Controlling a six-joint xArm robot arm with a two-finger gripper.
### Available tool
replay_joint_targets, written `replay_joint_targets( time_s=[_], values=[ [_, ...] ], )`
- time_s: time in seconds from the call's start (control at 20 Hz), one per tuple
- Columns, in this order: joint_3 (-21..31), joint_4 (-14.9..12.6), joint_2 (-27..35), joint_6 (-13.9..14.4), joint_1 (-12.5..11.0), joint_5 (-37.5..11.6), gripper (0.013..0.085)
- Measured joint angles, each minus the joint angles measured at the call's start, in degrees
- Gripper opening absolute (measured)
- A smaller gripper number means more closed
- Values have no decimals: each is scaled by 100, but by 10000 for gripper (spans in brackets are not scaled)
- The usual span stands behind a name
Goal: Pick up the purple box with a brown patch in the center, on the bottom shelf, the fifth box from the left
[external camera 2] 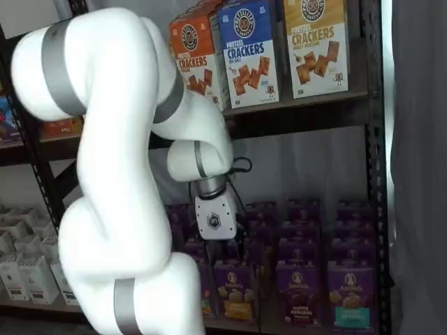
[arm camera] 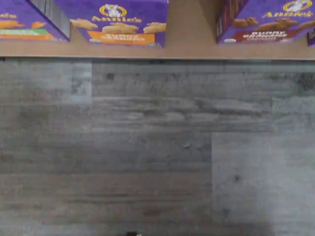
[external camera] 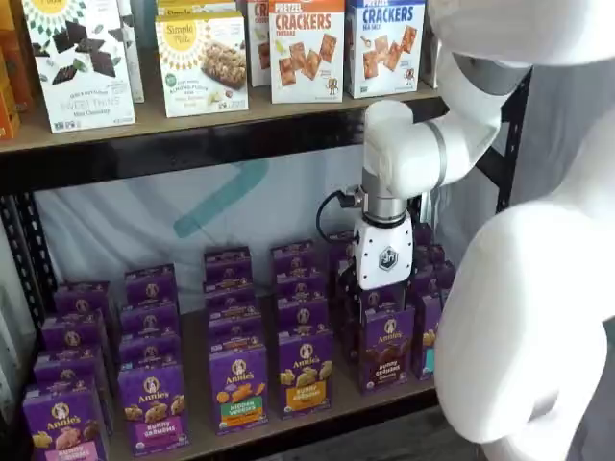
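The purple box (external camera: 387, 348) with a dark brown band stands at the front of its row on the bottom shelf (external camera: 195, 423). It also shows in a shelf view (external camera 2: 298, 293) and in the wrist view (arm camera: 268, 23), at the edge of the shelf board (arm camera: 192, 34). My gripper (external camera: 373, 291), white body with dark fingers, hangs just above and slightly left of that box's row. It also shows in a shelf view (external camera 2: 215, 246). The fingers blend into the dark boxes behind them, but they are open. Nothing is visibly held.
A purple carton with an orange band (external camera: 306, 373) stands left of the target, and one with a teal band (external camera: 429, 348) to its right. Several rows of purple cartons fill the bottom shelf. Cracker boxes (external camera: 307, 48) stand on the shelf above. Grey plank floor (arm camera: 157, 147) lies below.
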Motion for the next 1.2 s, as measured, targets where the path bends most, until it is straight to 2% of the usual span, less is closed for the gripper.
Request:
replay_joint_targets(
  time_s=[0.3,0.6,0.65,0.75,1.0,1.2],
  values=[
    [-246,-37,697,-148,-188,-522,850],
    [-460,82,1277,-457,-398,-923,850],
    [-494,48,1368,-460,-435,-989,850],
    [-590,-261,1552,-250,-499,-1052,850],
    [-805,-277,1991,-357,-626,-1244,850],
    [-991,-418,2294,-327,-728,-1350,850]
  ],
)
